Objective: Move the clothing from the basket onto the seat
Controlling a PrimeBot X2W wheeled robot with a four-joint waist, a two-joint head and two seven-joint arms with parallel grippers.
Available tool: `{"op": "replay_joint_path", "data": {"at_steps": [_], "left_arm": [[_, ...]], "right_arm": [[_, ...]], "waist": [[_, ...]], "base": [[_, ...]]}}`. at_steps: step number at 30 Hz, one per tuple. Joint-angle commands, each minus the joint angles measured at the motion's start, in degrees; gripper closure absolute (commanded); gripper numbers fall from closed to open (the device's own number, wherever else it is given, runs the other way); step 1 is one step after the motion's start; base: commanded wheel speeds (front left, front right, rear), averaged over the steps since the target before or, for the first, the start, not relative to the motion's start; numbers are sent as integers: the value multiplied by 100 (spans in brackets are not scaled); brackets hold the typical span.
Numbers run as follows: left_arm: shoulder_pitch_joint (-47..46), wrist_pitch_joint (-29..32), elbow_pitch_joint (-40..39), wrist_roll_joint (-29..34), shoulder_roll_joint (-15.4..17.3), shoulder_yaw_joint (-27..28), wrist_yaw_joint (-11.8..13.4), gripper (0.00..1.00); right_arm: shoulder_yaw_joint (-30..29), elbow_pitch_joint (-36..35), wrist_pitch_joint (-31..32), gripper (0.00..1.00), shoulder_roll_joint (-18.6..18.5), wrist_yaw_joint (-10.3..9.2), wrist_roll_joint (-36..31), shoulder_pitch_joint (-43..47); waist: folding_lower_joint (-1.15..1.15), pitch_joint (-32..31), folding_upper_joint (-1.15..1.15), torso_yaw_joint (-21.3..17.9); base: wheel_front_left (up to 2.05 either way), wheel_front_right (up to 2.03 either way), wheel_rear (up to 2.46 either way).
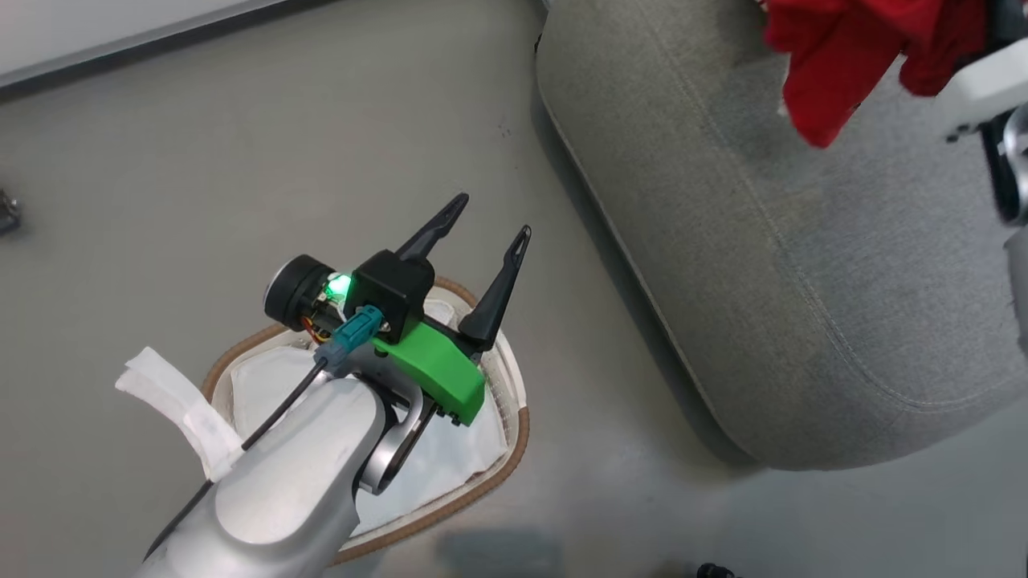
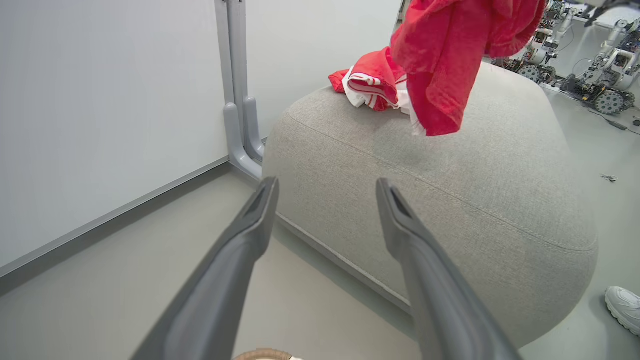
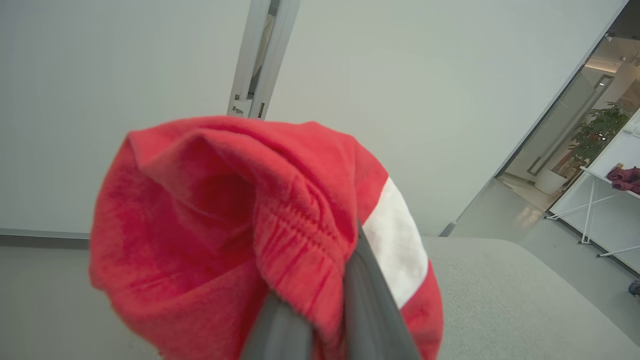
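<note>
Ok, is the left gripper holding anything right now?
No, the left gripper stands open, its two fingers apart with nothing between them.

The head camera looks steeply down at the floor (image 1: 161, 160), with the basket (image 1: 524, 437) near the bottom edge and the seat (image 1: 803, 281) along the right. The left wrist camera sits well above the basket, and faces across the floor to the seat's rounded side and the white wall (image 2: 100, 100). The right wrist camera hangs very near the clothing (image 3: 225, 225) (red fabric covers its middle), facing a wall over the seat's top. All three share the seat and the clothing.
</note>
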Motion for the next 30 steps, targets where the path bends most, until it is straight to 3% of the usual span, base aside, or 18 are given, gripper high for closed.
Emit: {"op": "replay_joint_path", "data": {"at_steps": [1, 5, 13, 23, 25, 26, 27, 30], "left_arm": [[-106, 10, -60, 78, 75, -6, 31, 0], [-223, 86, -254, 183, 70, -92, 27, 0], [-519, 92, -482, 346, -26, -222, -6, 0], [-637, 63, -498, 452, -100, -347, -5, 0], [-646, 35, -468, 456, -92, -352, -7, 0], [-650, 24, -449, 452, -85, -349, -2, 0], [-654, 30, -439, 449, -75, -355, -6, 0], [-695, 67, -403, 488, 18, -359, -4, 0]], "right_arm": [[-58, 92, 99, 100, -182, -8, 114, -361], [-324, 298, 353, 100, -730, -8, 158, -1172], [-1272, 757, 786, 100, -1398, -8, -279, -1927], [-2312, 1523, 688, 98, -1261, -8, -1066, -1457], [-2509, 1605, 596, 56, -1133, -8, -1189, -1398], [-2584, 1642, 528, 12, -1052, -7, -1258, -1371], [-2637, 1667, 467, 0, -979, -8, -1301, -1361], [-2756, 1756, 266, 0, -754, -8, -1427, -1343]], "waist": [[-1, 540, 0, 470], [-1, 857, 0, 735], [-1, 1537, 0, 1258], [-1, 2030, 0, 1503], [-1, 2057, 0, 1500], [-1, 2066, 0, 1490], [-1, 2068, 0, 1474], [-1, 2049, 0, 1353]], "base": [[0, 0, 0], [0, 0, 0], [0, 0, 0], [0, 0, 0], [0, 0, 0], [0, 0, 0], [0, 0, 0], [0, 0, 0]]}}
